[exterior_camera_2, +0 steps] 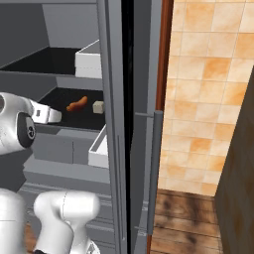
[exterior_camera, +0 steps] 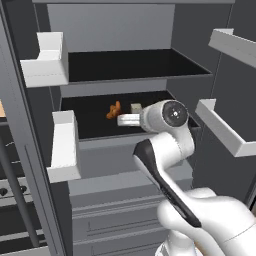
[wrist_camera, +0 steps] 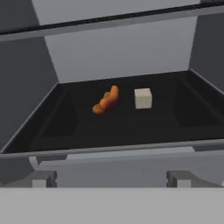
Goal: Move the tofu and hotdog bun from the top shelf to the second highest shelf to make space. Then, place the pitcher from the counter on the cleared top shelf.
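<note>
Tofu (wrist_camera: 143, 98) and hotdog bun (wrist_camera: 105, 102) both on second highest shelf (wrist_camera: 131, 127), top shelf (exterior_camera: 135, 65) above bare. Bun at 9 o'clock of tofu, just beside, apart; long axis runs 1 to 7 o'clock in hand view. Both lie ahead of claw (wrist_camera: 111, 180), toward 12 o'clock. Claw open, holding nothing, at shelf's front edge. Judgement: pitcher fetch comes next.
</note>
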Tool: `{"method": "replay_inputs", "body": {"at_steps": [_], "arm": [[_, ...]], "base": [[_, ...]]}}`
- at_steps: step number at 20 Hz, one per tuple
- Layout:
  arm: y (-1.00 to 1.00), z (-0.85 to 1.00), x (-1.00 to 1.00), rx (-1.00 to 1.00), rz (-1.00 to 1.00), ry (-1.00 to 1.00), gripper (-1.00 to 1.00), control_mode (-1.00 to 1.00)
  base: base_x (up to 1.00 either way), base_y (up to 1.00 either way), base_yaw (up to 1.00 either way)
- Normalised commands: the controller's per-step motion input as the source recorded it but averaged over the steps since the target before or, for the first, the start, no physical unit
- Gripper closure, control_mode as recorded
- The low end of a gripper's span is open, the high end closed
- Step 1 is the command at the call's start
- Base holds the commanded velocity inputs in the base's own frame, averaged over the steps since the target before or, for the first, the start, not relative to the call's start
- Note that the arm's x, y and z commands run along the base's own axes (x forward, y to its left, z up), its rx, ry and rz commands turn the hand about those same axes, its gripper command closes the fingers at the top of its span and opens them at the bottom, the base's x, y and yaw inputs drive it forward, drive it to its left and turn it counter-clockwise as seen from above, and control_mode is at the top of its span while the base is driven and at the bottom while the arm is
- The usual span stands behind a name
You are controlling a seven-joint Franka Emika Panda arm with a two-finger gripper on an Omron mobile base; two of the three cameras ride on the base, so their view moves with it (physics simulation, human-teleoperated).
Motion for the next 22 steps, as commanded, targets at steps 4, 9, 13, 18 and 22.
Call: {"method": "replay_inputs", "body": {"at_steps": [4,9,13,18,22], "arm": [[-0.59,0.33,-0.62,0.1,0.0,0.07,-1.0,-1.0],[-0.46,0.0,-0.43,0.0,0.01,0.09,-1.0,-1.0],[-0.43,0.04,-0.3,0.0,0.0,0.12,-1.0,-1.0],[-0.27,0.04,-0.07,0.0,0.0,0.08,-1.0,-1.0],[0.0,0.01,0.0,0.0,0.0,0.04,-1.0,-1.0]], "base": [[0.0,0.0,0.0],[0.0,0.0,0.0],[0.0,0.0,0.0],[0.0,0.0,0.0],[0.0,0.0,0.0]]}}
